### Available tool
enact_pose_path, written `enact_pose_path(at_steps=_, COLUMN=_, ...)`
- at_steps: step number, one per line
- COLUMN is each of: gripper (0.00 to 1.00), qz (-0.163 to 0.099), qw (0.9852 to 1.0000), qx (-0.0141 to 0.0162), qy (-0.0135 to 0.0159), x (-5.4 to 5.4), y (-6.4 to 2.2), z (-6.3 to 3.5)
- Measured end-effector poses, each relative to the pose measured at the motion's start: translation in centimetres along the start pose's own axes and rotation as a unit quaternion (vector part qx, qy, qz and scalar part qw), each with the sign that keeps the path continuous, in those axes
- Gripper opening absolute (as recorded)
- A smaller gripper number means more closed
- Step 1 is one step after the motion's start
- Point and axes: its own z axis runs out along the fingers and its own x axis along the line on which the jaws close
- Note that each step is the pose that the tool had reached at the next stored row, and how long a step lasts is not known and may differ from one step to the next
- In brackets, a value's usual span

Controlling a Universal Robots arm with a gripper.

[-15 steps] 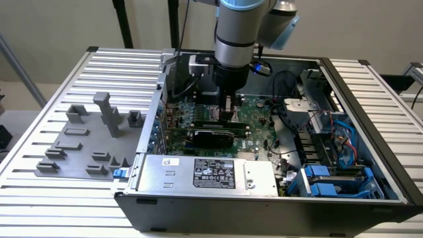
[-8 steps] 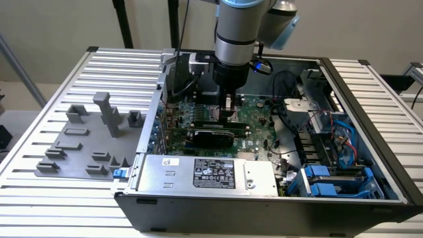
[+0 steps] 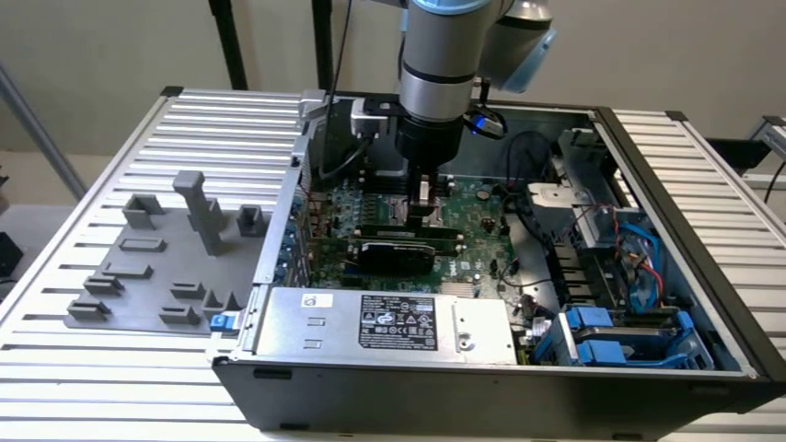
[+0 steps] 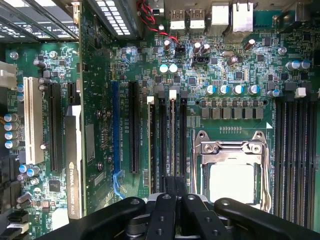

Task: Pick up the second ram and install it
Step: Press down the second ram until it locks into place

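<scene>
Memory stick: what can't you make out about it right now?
- Wrist view: the pincer covers the memory slots' near ends; a stick there would be edge-on, so seating is unclear.
- Exterior view: the pincer stands in front of the slots; whether a stick there is fully seated is too small to tell.

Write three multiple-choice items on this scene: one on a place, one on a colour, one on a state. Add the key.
1. The claw is:
A. inside the case, over the motherboard
B. outside the case
C. resting on the case's rim

2. The caddies at the case's front corner are:
A. red
B. blue
C. yellow

3. The case is:
A. shut by a panel
B. standing upright
C. lying flat and open

Key:
1. A, since the arm reaches down into the case above the green board.
2. B, since their plastic is plainly blue.
3. C, since its whole inside is exposed from above.
</scene>
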Motion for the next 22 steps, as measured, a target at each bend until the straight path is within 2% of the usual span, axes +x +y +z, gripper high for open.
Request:
enact_pose_path(at_steps=7, gripper=0.11, qz=0.0, qw=1.0, qx=-0.0008, qy=0.0, x=0.0, y=0.0, z=-0.11)
enact_pose_path(at_steps=13, gripper=0.11, qz=0.0, qw=1.0, qx=-0.0009, qy=-0.0021, x=0.0, y=0.0, z=-0.06)
enact_pose_path(at_steps=22, gripper=0.11, qz=0.0, qw=1.0, qx=-0.001, qy=-0.0021, x=-0.02, y=-0.01, z=0.48)
